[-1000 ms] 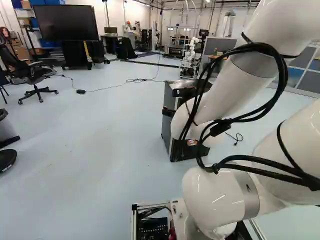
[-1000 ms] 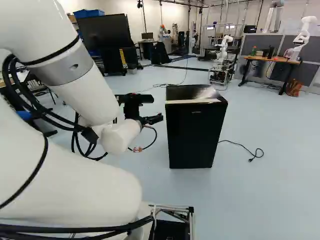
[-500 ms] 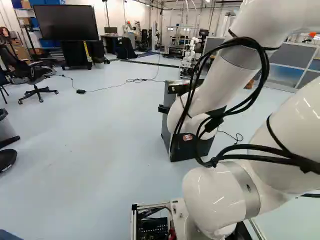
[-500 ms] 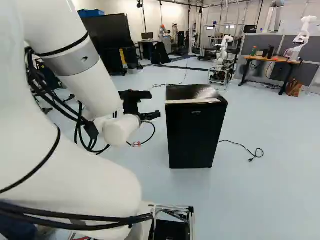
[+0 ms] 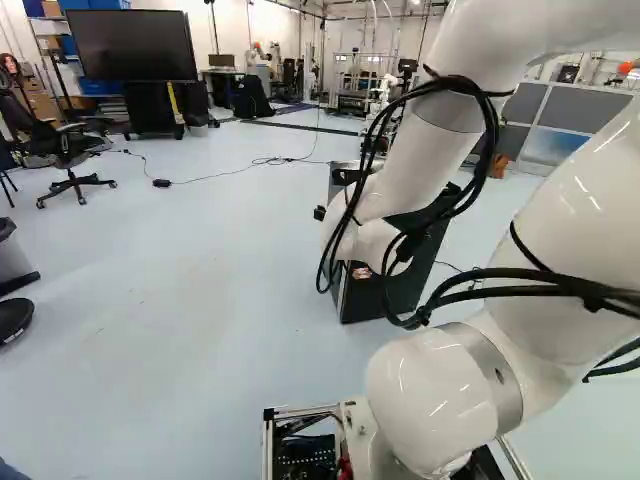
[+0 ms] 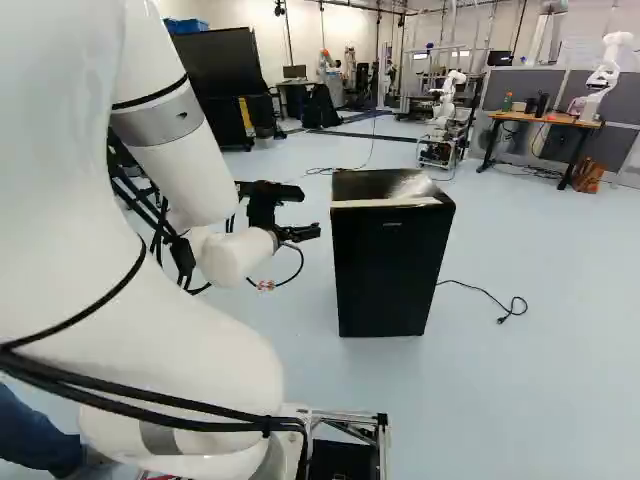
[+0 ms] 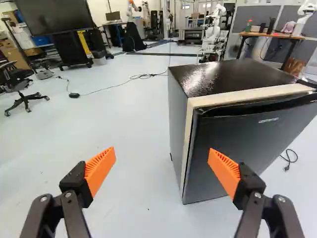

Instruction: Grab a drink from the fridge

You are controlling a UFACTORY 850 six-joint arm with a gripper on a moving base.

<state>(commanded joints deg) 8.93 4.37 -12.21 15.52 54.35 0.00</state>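
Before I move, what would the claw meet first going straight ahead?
Probably the mini fridge, at its door edge: one finger of the open claw has the door behind it, while the gap faces floor beside the fridge. Depth is unclear, so that finger might just clear it.

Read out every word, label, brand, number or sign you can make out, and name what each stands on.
Light lettering high on the fridge door: too small and blurred to read.
Small mark on the arm's grey band: too small to tell whether it is print.
Nothing else legible.
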